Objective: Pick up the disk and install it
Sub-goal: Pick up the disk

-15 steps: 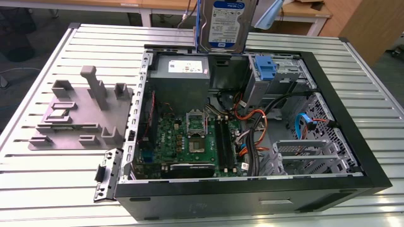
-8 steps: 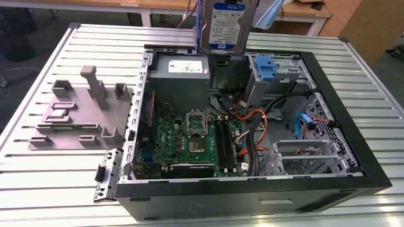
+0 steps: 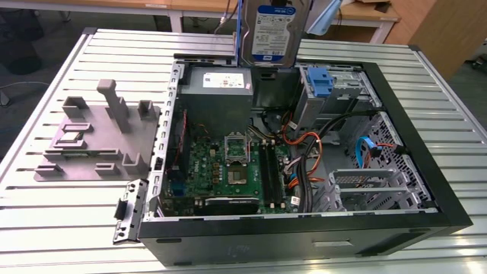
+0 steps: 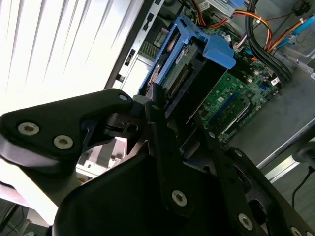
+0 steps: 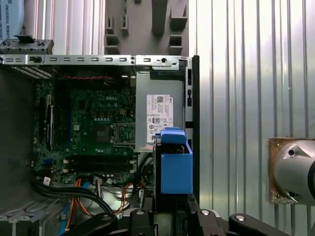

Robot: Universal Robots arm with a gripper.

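Note:
The disk (image 3: 272, 31) hangs upright above the far edge of the open computer case (image 3: 449, 212), its white-and-blue label facing the exterior view and its top cut off by the frame. In both wrist views my gripper (image 4: 173, 105) (image 5: 170, 212) is shut on the disk (image 4: 179, 73), whose blue bracket (image 5: 175, 167) runs along its edges. The black fingers (image 4: 158, 115) press on its two flat sides. Below it lie the motherboard (image 5: 93, 132) and the grey power supply (image 3: 216, 85).
A drive bay with a blue bracket (image 3: 323, 83) sits at the case's far corner on the exterior view's right, and an empty metal cage (image 3: 365, 185) nearer. Cables (image 3: 312, 148) cross the middle. A grey fixture plate (image 3: 91, 142) stands on the slatted metal table (image 3: 61, 228).

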